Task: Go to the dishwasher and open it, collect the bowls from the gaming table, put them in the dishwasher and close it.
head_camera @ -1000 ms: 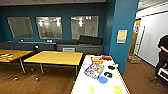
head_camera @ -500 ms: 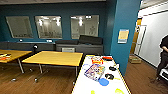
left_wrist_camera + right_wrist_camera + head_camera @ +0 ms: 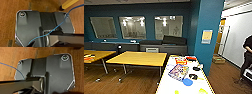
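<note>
Left to right: square yellow tables (image 3: 137,58), then the long pale counter (image 3: 166,85) with a blue bowl (image 3: 187,81) and yellow-green bowls (image 3: 203,91) near its close end (among a game box (image 3: 178,71) and clutter). A person (image 3: 247,58) stands far right. Whether either claw is open, I cannot tell. Risk: reaching across could knock the clutter into the bowls.
</note>
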Robot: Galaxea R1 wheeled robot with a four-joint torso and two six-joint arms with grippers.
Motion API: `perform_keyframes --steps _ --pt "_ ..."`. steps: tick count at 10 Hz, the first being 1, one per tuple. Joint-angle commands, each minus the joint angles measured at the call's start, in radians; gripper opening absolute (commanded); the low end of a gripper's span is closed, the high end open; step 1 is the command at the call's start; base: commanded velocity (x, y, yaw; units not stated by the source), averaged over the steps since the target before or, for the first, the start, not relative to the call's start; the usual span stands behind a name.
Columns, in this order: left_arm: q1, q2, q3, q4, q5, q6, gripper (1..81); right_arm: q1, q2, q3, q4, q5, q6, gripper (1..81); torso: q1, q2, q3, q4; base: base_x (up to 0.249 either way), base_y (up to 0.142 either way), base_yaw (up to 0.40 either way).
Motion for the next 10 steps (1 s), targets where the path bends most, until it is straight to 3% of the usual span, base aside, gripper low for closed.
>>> perform_keyframes --steps 1,6,8,10 --pt "-0.050 0.003 0.005 -0.002 0.043 0.003 81.1 0.033 -0.174 0.218 0.009 -0.003 0.021 81.1 0.000 0.000 0.000 0.000 0.000 0.000 0.000" --pt "-0.050 0.002 0.003 -0.003 0.042 -0.003 81.1 0.038 -0.557 0.730 0.013 0.111 0.107 81.1 0.000 0.000 0.000 0.000 0.000 0.000 0.000" --pt "-0.055 -0.009 0.008 0.008 0.040 -0.001 81.1 0.052 -0.709 0.902 0.032 0.153 0.113 81.1 0.000 0.000 0.000 0.000 0.000 0.000 0.000" --pt "-0.056 -0.009 0.006 0.008 0.040 -0.001 81.1 0.067 -0.816 1.007 0.045 0.189 0.115 81.1 0.000 0.000 0.000 0.000 0.000 0.000 0.000"
